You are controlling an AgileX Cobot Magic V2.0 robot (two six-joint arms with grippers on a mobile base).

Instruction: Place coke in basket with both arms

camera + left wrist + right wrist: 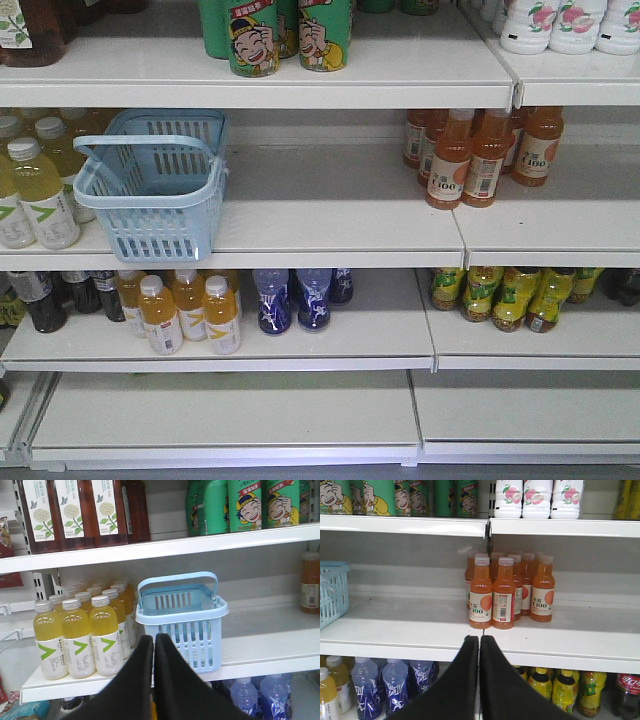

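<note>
- The basket (pixel 155 235) is set on the middle shelf (pixel 340 215), towards its left end, with its near end at the shelf's front edge.
- Its long axis runs from near to far, turned slightly; a short end is presented to the front.
- It is seen upright with its mouth upward, and nothing can be made out inside it.
- It is made of light blue plastic, rectangular, with slotted walls and a thick rim.
- One loop handle (pixel 140 150) is raised over the near end; a second is folded back at the far end.
- In the left wrist view the basket (pixel 195 635) is seen straight ahead, with the left gripper (pixel 153 639) below it, its fingers pressed together on nothing.
- In the right wrist view only a corner of the basket (pixel 331 592) is shown at the left; the right gripper (pixel 479 640) is likewise closed up and empty.
- A coke bottle (pixel 626 695), dark with a red label, is seen on the shelf below, far right, partly cut off.
- Yellow bottles (pixel 35 195) are ranked just left of the basket.
- Orange bottles (pixel 480 155) are grouped well apart to the right.
- Green cans (pixel 290 35) are placed on the shelf above.
- Blue bottles (pixel 295 298) are placed below.
</note>
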